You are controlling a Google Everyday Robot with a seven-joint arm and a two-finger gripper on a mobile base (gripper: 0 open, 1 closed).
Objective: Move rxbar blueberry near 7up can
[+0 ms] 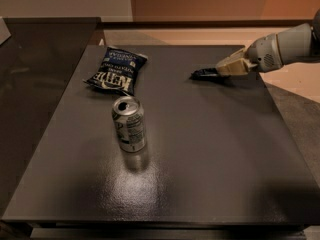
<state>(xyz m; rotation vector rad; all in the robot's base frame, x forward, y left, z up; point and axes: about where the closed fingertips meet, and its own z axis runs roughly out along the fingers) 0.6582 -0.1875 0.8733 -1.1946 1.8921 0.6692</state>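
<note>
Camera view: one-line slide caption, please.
Gripper at the rxbar blueberry, far right of the table; 7up can upright mid-table.

One view only: the camera sits high at the near edge of the dark table [210, 154], tilted down and facing across it toward the far wall [65, 1]. It is close enough that the tabletop fills about half the frame. The can [129, 124] stands left of centre, nearer the lens. The gripper [221, 69] enters from the right, at the table's far right part.
</note>
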